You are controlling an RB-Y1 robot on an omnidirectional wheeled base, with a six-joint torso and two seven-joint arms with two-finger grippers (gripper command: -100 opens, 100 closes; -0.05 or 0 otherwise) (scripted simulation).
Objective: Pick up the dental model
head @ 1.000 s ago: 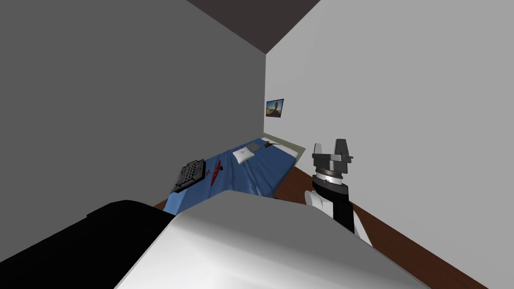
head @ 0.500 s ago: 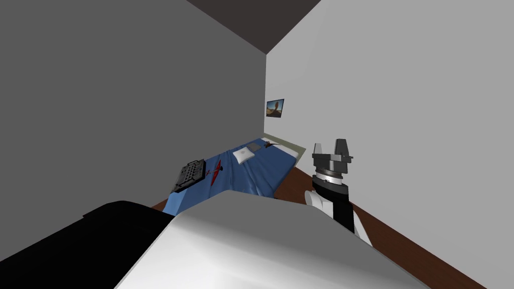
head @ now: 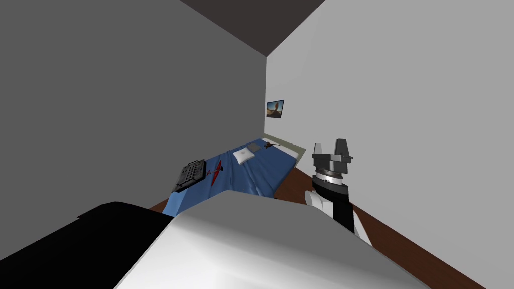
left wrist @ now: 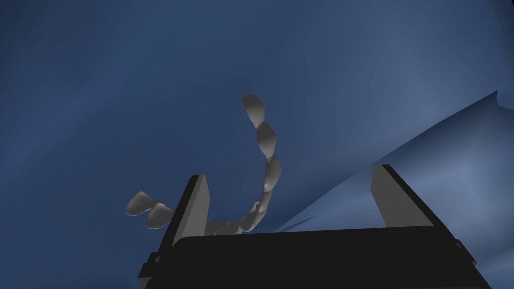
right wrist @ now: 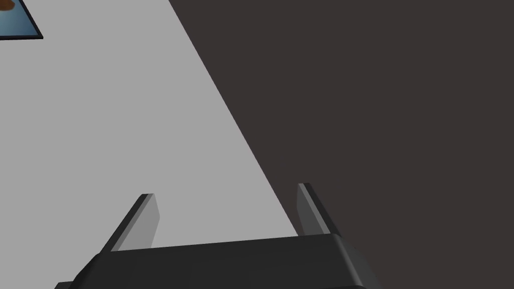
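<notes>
The dental model is a curved row of grey teeth lying on blue bed cover. My left gripper hovers right over it, open. One of its fingers crosses the arch near its bend, so most of the teeth lie between the two fingers and two lie outside. A raised fold of the cover sits by the other finger. My right gripper is held up beside the bed's right edge, open and empty, also seen as the right gripper in its wrist view.
The bed runs along the left wall. On it lie a black keyboard-like machine, a red toy plane, a white pillow and a small dark object. Brown floor runs along the right wall.
My head view has shifted very slightly. The right arm and the things on the bed stay where they were.
</notes>
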